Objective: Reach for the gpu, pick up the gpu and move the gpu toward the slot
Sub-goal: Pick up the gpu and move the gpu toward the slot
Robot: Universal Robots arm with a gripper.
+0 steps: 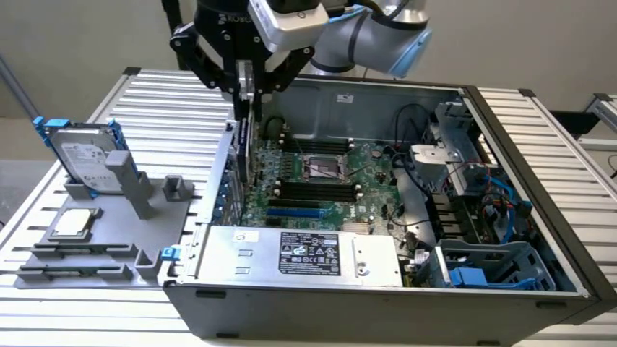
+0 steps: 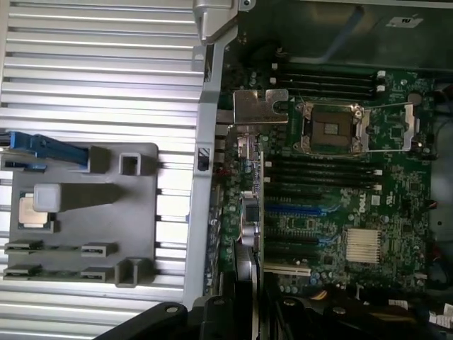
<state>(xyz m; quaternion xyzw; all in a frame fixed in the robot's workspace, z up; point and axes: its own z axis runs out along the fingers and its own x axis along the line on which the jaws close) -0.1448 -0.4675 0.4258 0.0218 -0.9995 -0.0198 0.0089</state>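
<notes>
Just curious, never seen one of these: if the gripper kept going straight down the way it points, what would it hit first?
The gripper points down into the open computer case, gripping the gpu edge-on. Going straight down, the card's lower edge would probably meet the green motherboard near its expansion slots first, though depth is hard to judge.

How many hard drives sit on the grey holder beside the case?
1. The hard drive stands upright in blue rails at the holder's far corner, on the exterior view's left. Others may be hidden inside the case.
</notes>
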